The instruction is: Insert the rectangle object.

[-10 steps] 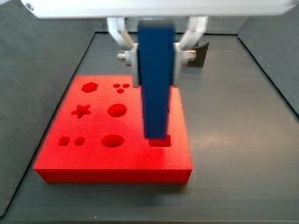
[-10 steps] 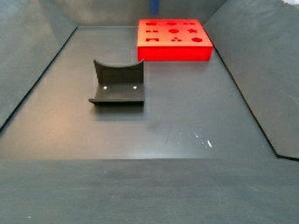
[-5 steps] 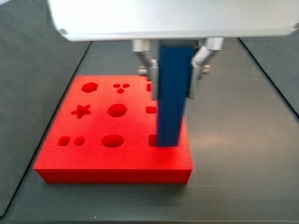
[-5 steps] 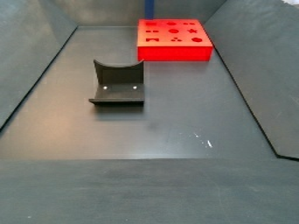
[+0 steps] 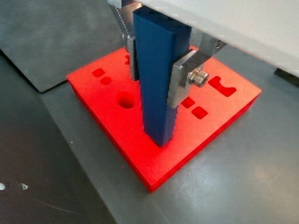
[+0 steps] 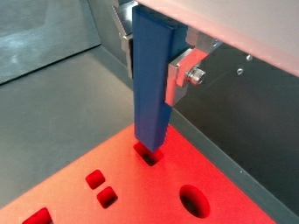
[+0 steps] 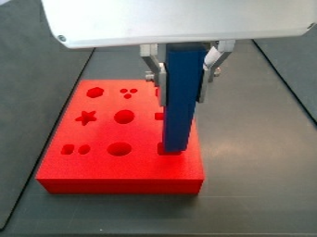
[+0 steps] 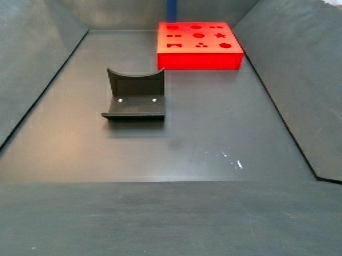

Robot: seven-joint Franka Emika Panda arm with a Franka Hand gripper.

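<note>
The blue rectangle object [image 7: 181, 97] hangs upright in my gripper [image 7: 183, 69], which is shut on its upper part. Its lower end sits at the mouth of a rectangular hole [image 6: 146, 156] near the edge of the red block [image 7: 118, 171]. I cannot tell whether the end is inside the hole. Both wrist views show the bar [image 5: 158, 79] [image 6: 152, 79] clamped between silver fingers [image 5: 187, 77] [image 6: 179, 74], above the red block [image 5: 122, 131]. One side view shows the red block [image 8: 201, 46] far back, and a strip of the bar behind it, but not the gripper.
The red block has other holes: a star [image 7: 87, 118], round ones [image 7: 124, 117] and a small square [image 7: 160, 116]. A small dark grey curved holder [image 8: 134, 95] stands on the dark floor, well away from the block. Raised walls border the floor.
Since a second ago the gripper and bar have shifted slightly right and the wrist has come lower. Since half a second ago they have barely moved.
</note>
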